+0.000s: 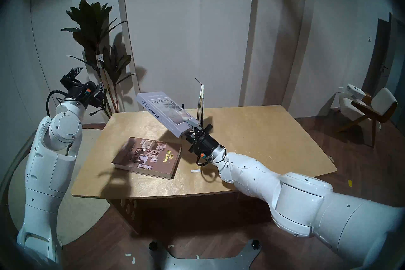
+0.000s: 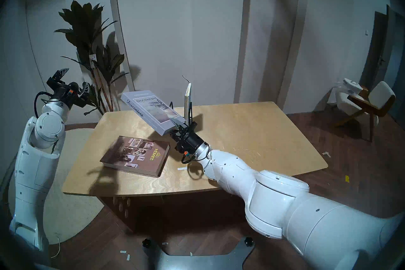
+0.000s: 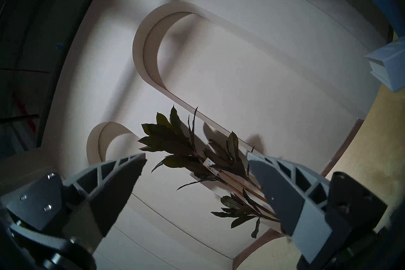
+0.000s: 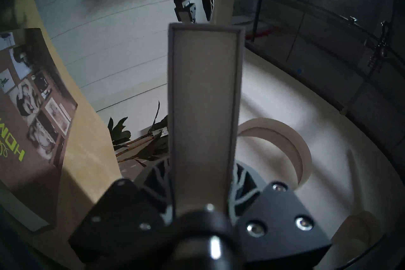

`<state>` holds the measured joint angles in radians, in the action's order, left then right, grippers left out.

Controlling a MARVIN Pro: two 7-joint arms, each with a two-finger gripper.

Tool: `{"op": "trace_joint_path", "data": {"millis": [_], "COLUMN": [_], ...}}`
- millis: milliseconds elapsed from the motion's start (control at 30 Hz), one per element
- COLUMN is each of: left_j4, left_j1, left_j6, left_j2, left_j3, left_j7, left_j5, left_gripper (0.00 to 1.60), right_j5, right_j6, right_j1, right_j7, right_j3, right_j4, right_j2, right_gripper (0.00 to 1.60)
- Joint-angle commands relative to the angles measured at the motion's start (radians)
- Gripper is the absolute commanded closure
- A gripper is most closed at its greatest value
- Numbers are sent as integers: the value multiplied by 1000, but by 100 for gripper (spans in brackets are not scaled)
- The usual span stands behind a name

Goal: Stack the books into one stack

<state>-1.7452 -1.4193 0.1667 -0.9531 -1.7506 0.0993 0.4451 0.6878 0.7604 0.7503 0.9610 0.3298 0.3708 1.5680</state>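
Lavender-grey "DISCONTENT" book (image 1: 164, 114) is hanging in the air over the back half of the table (image 1: 252, 142), tilted, its far end riding high toward the back-left corner. The right gripper (image 1: 191, 129) is pinching it at its lower end, near one corner, jaws pressed onto the covers. It's a stiff hardback of moderate thickness, so it's likely cantilevering hard from that end grip; the matte cover is probably giving fair friction, but sag or twist looks like the risk. A hold nearer mid-edge would be carrying it better.

Brown photo-collage book (image 1: 147, 156) is lying flat near the front-left of the table, thick and heavy-looking, good as a base. Thin blue book (image 1: 201, 102) is standing upright in the black wire rack (image 1: 202, 114) near the back edge, ribbon poking from the top; it's likely light and a bit floppy.

Left gripper (image 1: 88, 81) is hanging clear off the table's left side, fingers (image 3: 119, 184) spread wide, empty.

Views: the head pair is giving the full layout. The right wrist view is looking straight along the held book's page edge, confirming the clamp on both covers. The left wrist view is mostly showing the plant (image 3: 192, 160) and wall.
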Motion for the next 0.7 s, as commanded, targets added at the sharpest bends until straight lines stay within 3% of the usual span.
{"op": "trace_joint_path", "data": {"millis": [0, 333, 667], "left_j4": [-5, 2, 7], "left_j1": [30, 35, 37], "left_j6": [-6, -11, -16], "left_j2": [6, 7, 8], "left_j3": [-2, 0, 1], "left_j7": [-7, -9, -11], "left_j5": [0, -8, -12], "left_gripper": [0, 0, 0], "right_j5": [43, 116, 168], "right_j6": [-23, -7, -46], "right_j1": [-39, -4, -16], "right_j7": [86, 80, 64], "right_j3": [-11, -78, -113], "right_j4": [108, 228, 317], "right_j2": [0, -55, -146], "right_gripper": [160, 160, 160]}}
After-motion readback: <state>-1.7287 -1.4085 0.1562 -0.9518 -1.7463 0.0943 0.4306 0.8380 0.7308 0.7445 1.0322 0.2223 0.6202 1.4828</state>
